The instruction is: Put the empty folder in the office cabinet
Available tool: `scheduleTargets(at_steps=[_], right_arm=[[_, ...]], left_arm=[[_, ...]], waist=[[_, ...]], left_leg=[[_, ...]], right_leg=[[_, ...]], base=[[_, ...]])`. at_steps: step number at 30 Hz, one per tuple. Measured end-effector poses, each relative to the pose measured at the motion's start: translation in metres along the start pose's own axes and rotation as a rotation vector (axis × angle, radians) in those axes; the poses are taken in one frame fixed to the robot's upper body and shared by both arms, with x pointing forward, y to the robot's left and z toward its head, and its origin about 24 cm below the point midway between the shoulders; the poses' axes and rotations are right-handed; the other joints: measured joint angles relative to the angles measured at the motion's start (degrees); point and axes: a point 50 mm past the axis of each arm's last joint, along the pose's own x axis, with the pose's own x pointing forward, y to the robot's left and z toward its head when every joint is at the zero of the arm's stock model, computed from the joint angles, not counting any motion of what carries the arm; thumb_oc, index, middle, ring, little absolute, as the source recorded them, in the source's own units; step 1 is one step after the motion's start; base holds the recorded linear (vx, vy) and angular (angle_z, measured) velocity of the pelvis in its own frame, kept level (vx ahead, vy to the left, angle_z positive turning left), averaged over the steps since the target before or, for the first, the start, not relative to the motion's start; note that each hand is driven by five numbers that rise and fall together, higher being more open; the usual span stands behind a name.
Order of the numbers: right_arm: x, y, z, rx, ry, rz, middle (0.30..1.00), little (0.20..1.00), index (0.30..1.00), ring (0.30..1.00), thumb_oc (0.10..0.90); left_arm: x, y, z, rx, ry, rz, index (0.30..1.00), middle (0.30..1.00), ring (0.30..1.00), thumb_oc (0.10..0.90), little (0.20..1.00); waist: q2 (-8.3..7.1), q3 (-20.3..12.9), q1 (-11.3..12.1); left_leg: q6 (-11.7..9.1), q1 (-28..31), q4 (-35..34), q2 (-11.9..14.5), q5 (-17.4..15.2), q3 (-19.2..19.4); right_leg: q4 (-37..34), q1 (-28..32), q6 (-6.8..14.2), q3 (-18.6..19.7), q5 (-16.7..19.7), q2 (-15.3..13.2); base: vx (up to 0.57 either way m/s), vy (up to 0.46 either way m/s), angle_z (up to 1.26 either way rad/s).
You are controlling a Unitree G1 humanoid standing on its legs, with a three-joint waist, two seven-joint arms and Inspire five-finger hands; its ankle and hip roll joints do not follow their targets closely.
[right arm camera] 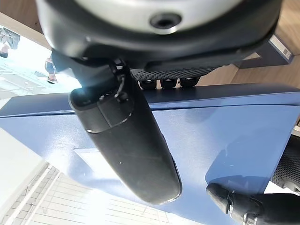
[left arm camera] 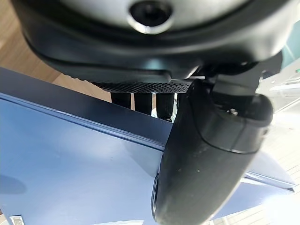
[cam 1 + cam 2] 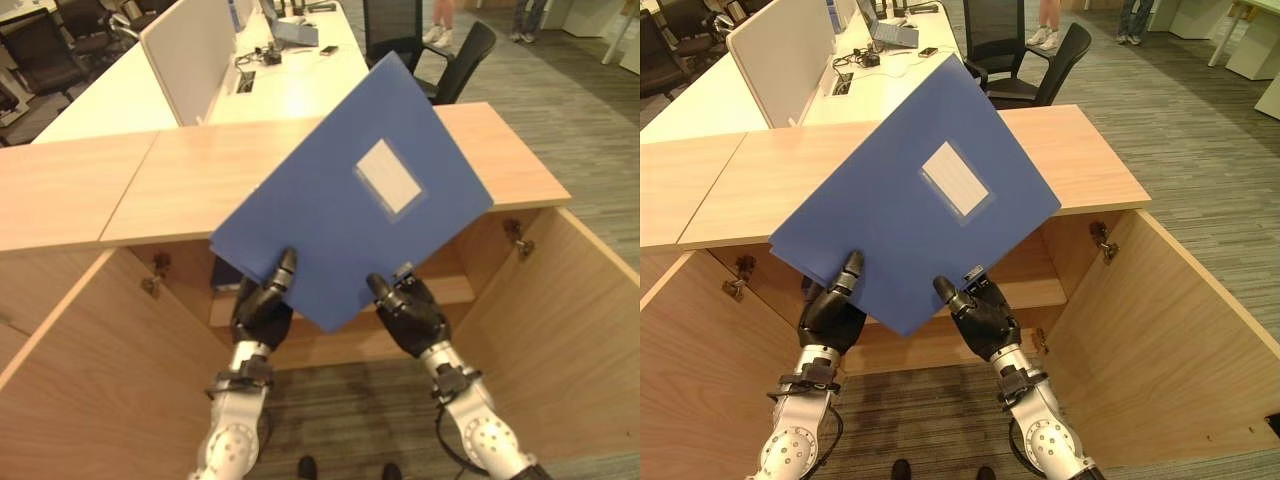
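- Blue folder (image 3: 350, 195) tilted above open cabinet (image 3: 560, 300).
- Left robot hand (image 3: 265, 300) pinching its lower edge.
- Right robot hand (image 3: 410, 310) open at the folder's edge.

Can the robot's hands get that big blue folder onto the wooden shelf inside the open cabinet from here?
Probably yes. The left hand pinches the flat blue folder by its lower edge, right before the light wooden cabinet. Both doors stand open and the inner shelf shows mostly bare behind the folder.

Left robot hand (image 2: 206, 154) pinches blue folder (image 2: 61, 173).
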Motion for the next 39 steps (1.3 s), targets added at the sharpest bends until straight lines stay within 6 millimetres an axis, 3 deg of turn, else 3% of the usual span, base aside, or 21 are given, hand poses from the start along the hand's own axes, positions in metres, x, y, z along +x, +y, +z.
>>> scheduleTargets(at_steps=[18, 20, 21, 39], right_arm=[[0.017, 0.01, 0.013, -0.032, -0.03, 0.062, 0.9, 0.9, 0.9, 0.9, 0.8], [0.019, 0.011, 0.014, -0.035, -0.035, 0.068, 0.526, 0.526, 0.526, 0.526, 0.551], [0.019, 0.011, 0.014, -0.035, -0.035, 0.068, 0.3, 0.3, 0.3, 0.3, 0.4], [0.019, 0.012, 0.015, -0.045, -0.037, 0.086, 0.3, 0.3, 0.3, 0.3, 0.4]], left_arm=[[0.001, 0.002, 0.016, 0.1, 0.058, -0.166, 0.3, 0.3, 0.3, 0.4, 0.3], [0.001, 0.002, 0.017, 0.1, 0.055, -0.171, 0.3, 0.3, 0.3, 0.4, 0.3], [0.001, 0.001, 0.017, 0.1, 0.056, -0.172, 0.3, 0.3, 0.3, 0.4, 0.3], [0.0, 0.005, 0.016, 0.099, 0.058, -0.151, 0.3, 0.3, 0.3, 0.4, 0.3]], waist=[[0.06, -0.04, 0.15], [0.06, -0.04, 0.14], [0.06, -0.04, 0.15], [0.04, -0.05, 1.26]], left_leg=[[-0.01, 0.06, 0.0, 0.03, 0.0, 0.04], [-0.01, 0.06, 0.0, 0.04, -0.01, 0.05], [-0.01, 0.05, 0.0, 0.04, -0.01, 0.04], [-0.01, -0.05, 0.0, 0.0, 0.0, -0.01]], right_leg=[[0.0, -0.08, 0.0, 0.25, 0.0, 0.02], [0.0, -0.08, -0.01, 0.28, 0.0, 0.02], [0.0, -0.09, -0.01, 0.28, 0.0, 0.03], [0.0, -0.14, -0.01, 0.18, 0.0, 0.01]], base=[[0.0, 0.0, 0.0], [0.0, 0.0, 0.0], [0.0, 0.0, 0.0], [0.0, 0.0, 0.0]])
